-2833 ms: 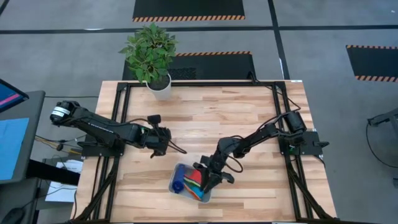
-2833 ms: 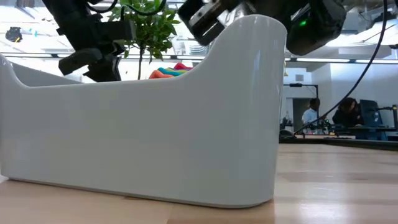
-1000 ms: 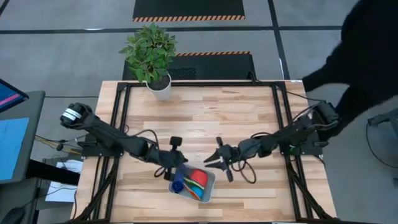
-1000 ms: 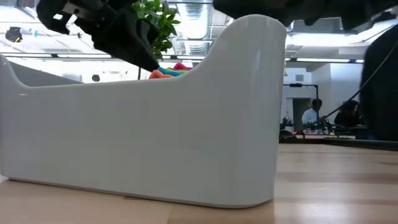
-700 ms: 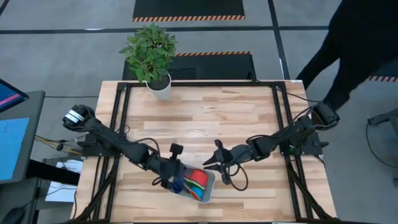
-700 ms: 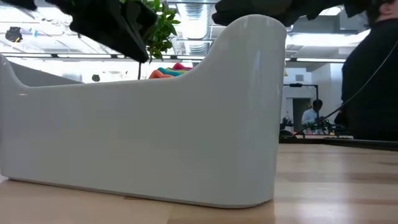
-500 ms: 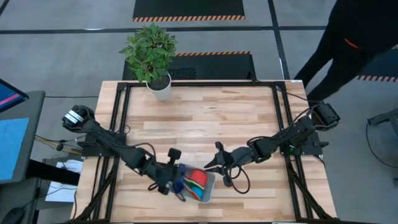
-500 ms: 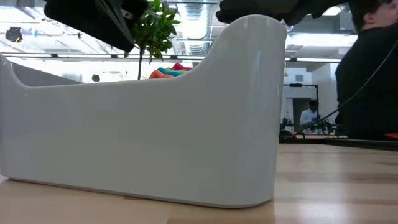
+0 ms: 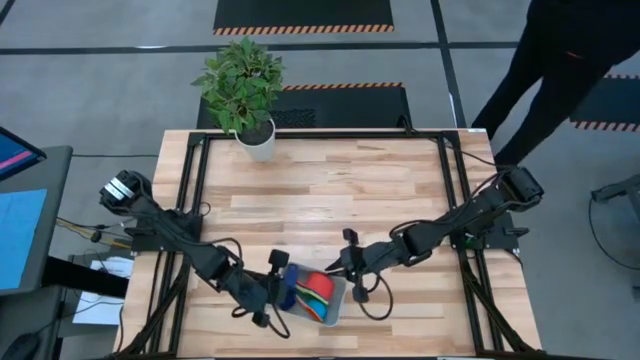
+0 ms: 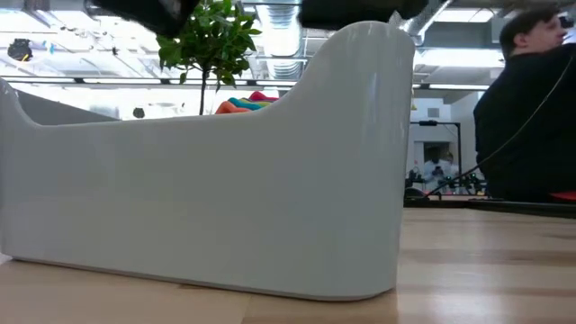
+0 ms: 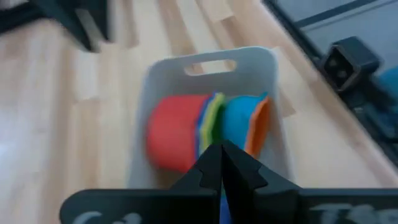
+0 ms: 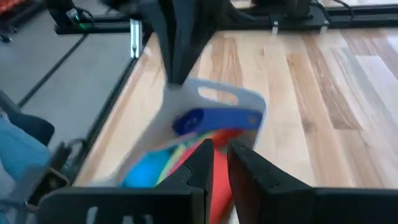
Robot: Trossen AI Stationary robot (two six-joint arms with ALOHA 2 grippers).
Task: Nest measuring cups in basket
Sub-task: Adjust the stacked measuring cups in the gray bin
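We read the task as nearly done: every measuring cup we can see is already in the basket [image 9: 336,306], which sits near the front edge of the worktop [image 9: 330,190], and we spot no cups loose on the wood. Inside, the cups [image 11: 205,124] lie on their sides pushed into one another in a row: red [image 11: 174,130], then a yellow-green rim, light blue, orange at the far end. A dark blue cup [image 12: 189,120] sits apart from that row at one end, handle lying across, so we judge it not fully nested; that looks like the remaining step. We can't count all seven. Left pincer [image 9: 281,292] is at the basket's left end, over the dark blue cup, fingers [image 11: 211,171] pressed together on nothing. Right pincer [image 9: 333,268] hovers just beside the basket's back right rim, fingers [image 12: 245,165] a narrow gap apart, nothing between them. Farther back, a potted plant [image 9: 243,88] stands at the worktop's far edge, well apart. Beyond, a person [image 9: 560,70] in dark clothes stands on the floor at the right.
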